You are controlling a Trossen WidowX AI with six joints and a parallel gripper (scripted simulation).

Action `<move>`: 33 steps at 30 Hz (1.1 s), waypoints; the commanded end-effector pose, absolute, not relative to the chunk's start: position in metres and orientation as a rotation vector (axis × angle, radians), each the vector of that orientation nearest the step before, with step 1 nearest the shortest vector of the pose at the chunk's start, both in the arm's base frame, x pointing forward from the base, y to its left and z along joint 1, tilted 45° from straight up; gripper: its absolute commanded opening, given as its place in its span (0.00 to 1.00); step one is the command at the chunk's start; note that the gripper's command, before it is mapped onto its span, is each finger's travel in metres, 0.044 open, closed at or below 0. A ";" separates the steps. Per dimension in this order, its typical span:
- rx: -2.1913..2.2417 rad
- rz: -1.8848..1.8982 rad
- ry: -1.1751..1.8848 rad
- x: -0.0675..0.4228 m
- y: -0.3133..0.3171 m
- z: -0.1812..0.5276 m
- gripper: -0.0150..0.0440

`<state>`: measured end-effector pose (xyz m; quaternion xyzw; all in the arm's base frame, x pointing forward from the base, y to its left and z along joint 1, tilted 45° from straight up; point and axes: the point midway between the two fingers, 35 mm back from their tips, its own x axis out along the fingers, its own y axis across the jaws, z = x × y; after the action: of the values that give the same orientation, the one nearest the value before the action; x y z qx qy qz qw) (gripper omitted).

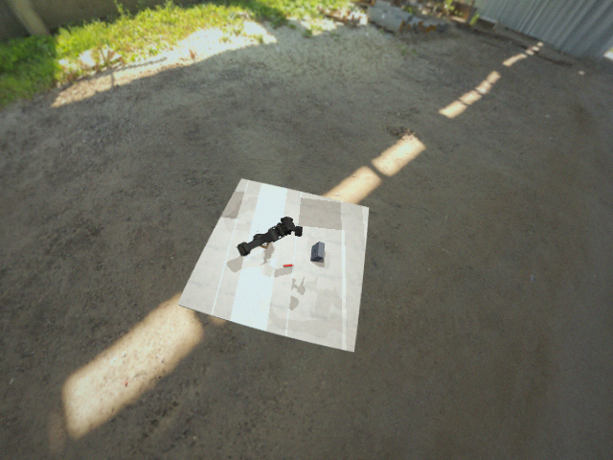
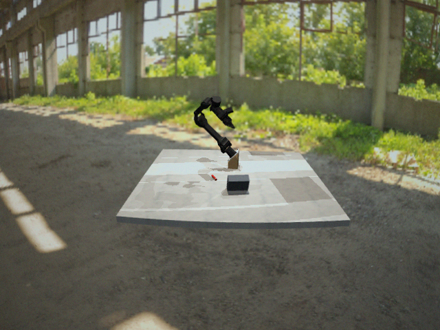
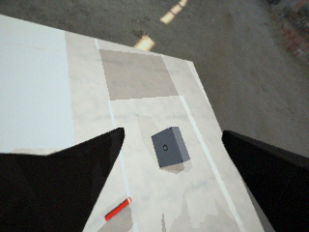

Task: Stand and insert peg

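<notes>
Pale patched bench (image 2: 170,207) on dirt floor. Arm (image 2: 212,132) bent high above bench, jaws spread wide, holding nothing. Dark sloped panel (image 3: 171,146), hole facing up. Red peg (image 3: 118,209) flat on bench, apart from panel.

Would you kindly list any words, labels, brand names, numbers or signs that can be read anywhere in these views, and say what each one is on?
No readable text in any view.
Peg: red with a white band at one end, no lettering.
Sloped panel: plain grey face with one hole, no label.
End effector: black, open, unmarked.
Table: only pale patches and white lines, no writing.
</notes>
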<state>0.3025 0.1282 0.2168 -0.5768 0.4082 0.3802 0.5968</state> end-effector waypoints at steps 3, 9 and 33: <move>-1.267 0.739 1.094 0.313 0.098 0.196 1.00; -1.189 0.593 1.226 0.319 0.064 0.176 1.00; -0.875 -0.100 1.644 0.300 -0.074 0.107 1.00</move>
<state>0.3066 -0.0590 0.1148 -0.3919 0.6933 -0.0077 0.6047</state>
